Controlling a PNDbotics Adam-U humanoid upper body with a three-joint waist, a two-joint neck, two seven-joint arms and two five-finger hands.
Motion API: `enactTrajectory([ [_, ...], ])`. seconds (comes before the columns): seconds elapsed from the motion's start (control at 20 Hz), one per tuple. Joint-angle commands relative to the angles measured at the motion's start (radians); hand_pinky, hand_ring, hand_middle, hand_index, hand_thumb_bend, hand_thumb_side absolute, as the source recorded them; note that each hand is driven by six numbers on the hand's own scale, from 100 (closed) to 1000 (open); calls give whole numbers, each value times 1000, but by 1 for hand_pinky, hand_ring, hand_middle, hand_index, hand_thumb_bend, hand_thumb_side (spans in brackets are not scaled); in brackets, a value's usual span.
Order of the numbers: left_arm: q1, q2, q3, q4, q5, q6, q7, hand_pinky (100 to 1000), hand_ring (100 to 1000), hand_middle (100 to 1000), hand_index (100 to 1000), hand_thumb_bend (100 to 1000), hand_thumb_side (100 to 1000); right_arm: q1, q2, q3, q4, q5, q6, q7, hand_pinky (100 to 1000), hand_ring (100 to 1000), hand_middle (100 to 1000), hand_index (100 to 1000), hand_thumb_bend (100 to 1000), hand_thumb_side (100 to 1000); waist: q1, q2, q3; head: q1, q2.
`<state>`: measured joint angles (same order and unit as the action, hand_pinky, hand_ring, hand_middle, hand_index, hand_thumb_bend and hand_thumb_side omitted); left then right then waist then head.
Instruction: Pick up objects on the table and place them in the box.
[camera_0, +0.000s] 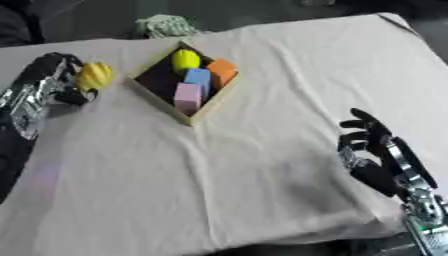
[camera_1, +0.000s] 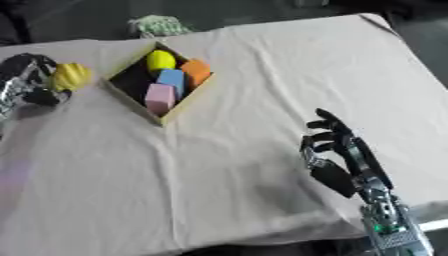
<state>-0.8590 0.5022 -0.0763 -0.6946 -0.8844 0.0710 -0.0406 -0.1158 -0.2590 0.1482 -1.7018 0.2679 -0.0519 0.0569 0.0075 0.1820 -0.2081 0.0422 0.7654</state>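
Left eye view: your left hand (camera_0: 68, 80) curls around a yellow fruit (camera_0: 94, 75) just left of the wooden box (camera_0: 203, 111), which holds a yellow ball (camera_0: 185, 60) and orange (camera_0: 222, 71), blue (camera_0: 198, 78) and pink (camera_0: 187, 96) blocks. Right eye view: your right hand (camera_1: 337, 150) hangs well right of the box, fingers relaxed.

No text, label, brand, number or sign can be read on anything here.

A wrinkled cream cloth (camera_0: 262, 150) covers the table, its edge hanging over the near side. Beyond the far edge lies a crumpled green-and-white bundle (camera_0: 166, 25), against dark floor.
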Motion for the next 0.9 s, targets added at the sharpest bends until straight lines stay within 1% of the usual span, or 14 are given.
enactTrajectory([
  [0.05, -9, 12, 6, 3, 9, 1, 15, 605, 580, 593, 789, 322, 161, -13, -16, -7, -14, -7, 2, 0, 655, 730, 787, 983, 100, 394, -4, -11, -2, 2, 0],
  [0.1, -8, 10, 6, 6, 10, 1, 17, 596, 566, 577, 773, 278, 131, -13, -15, -7, -14, -7, 2, 0, 655, 730, 787, 984, 100, 395, -4, -10, -2, 2, -1],
  [0.2, -6, 6, 3, 10, 9, 0, 18, 578, 539, 544, 743, 230, 100, -13, -15, -7, -14, -8, 2, 0, 656, 730, 787, 984, 100, 396, -5, -10, -3, 3, -2],
  [0.25, -5, 3, 2, 12, 8, -1, 18, 567, 526, 529, 730, 206, 100, -13, -15, -7, -14, -8, 2, 0, 656, 730, 787, 984, 100, 397, -5, -10, -3, 3, -2],
  [0.35, -3, 0, 0, 13, 2, -2, 20, 512, 468, 459, 659, 100, 100, -13, -14, -7, -14, -8, 2, 0, 656, 730, 787, 984, 100, 396, -5, -10, -5, 2, -2],
  [0.4, -2, -2, 0, 13, -1, -2, 24, 506, 463, 451, 651, 100, 100, -13, -14, -7, -14, -9, 2, 0, 656, 730, 787, 984, 100, 396, -5, -10, -5, 2, -1],
  [0.45, -3, -3, 0, 11, -4, -1, 31, 459, 416, 389, 588, 100, 100, -13, -14, -8, -14, -8, 2, 0, 656, 730, 787, 984, 100, 394, -4, -10, -6, 1, -1],
  [0.55, -5, -3, 1, 0, -4, 2, 56, 417, 379, 339, 542, 100, 100, -13, -13, -8, -14, -8, 2, 0, 656, 730, 787, 984, 100, 393, -4, -11, -7, -1, 0],
  [0.7, -12, 7, -3, -28, 10, 0, 93, 398, 368, 321, 527, 100, 100, -12, -13, -10, -14, -7, 1, -1, 656, 730, 787, 984, 100, 392, -4, -12, -7, -3, 0],
  [0.9, -32, 32, -19, -111, 63, -12, 109, 370, 355, 304, 513, 100, 100, -12, -12, -12, -14, -4, 1, -2, 656, 730, 787, 984, 100, 390, 0, -14, -2, -10, 0],
])
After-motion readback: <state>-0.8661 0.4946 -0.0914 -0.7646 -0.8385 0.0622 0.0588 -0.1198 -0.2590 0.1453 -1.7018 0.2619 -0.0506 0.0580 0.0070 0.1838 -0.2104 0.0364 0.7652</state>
